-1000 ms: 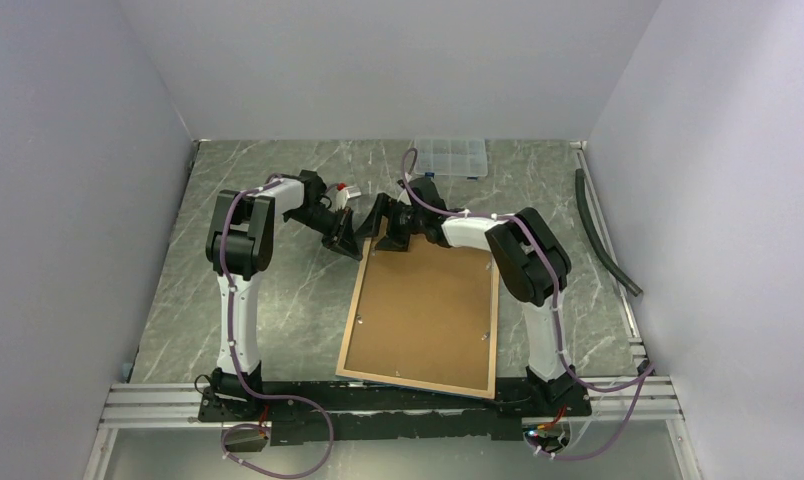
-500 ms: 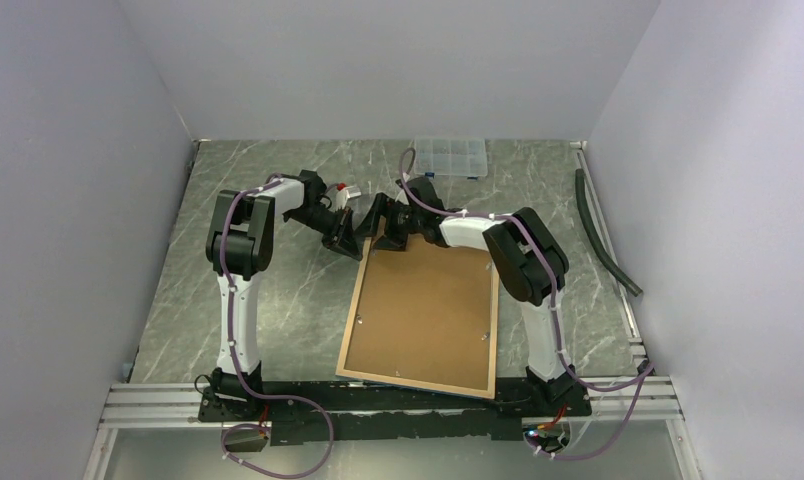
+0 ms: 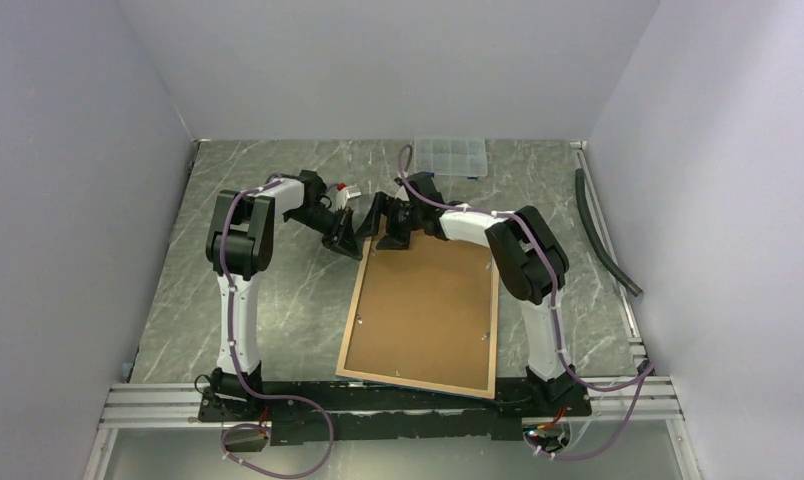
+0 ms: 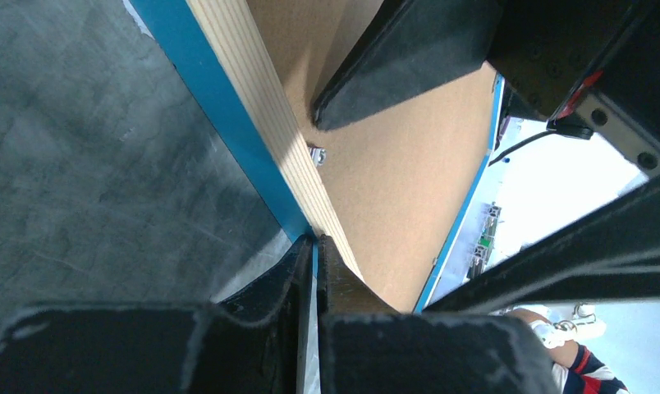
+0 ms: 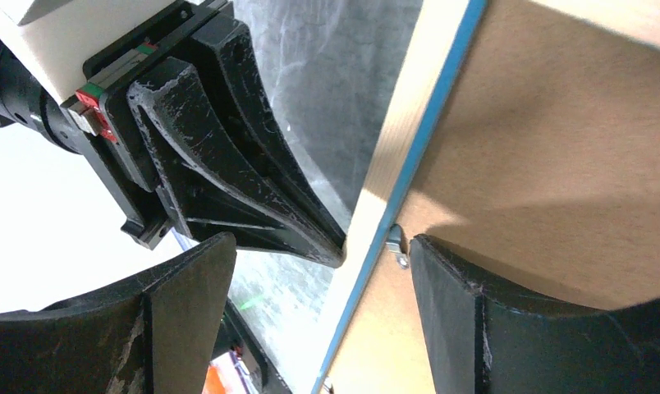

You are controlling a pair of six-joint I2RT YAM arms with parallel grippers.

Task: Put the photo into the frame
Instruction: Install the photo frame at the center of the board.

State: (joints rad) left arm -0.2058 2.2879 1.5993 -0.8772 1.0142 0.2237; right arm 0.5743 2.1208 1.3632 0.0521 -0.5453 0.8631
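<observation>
Grey marbled table [image 3: 258, 300] between white walls [image 3: 378, 60]: left hand [image 4: 316, 246] pinches frame [image 3: 423, 310], right hand [image 5: 318, 246] spread.

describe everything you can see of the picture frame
The frame lies back-up on the table: a large rectangle with a pale wood-look rear rim, a thin bright-blue outer edge, a brown backing board inside and small metal tabs. The left gripper is shut on its far left edge; the open right gripper straddles the rim there.
</observation>
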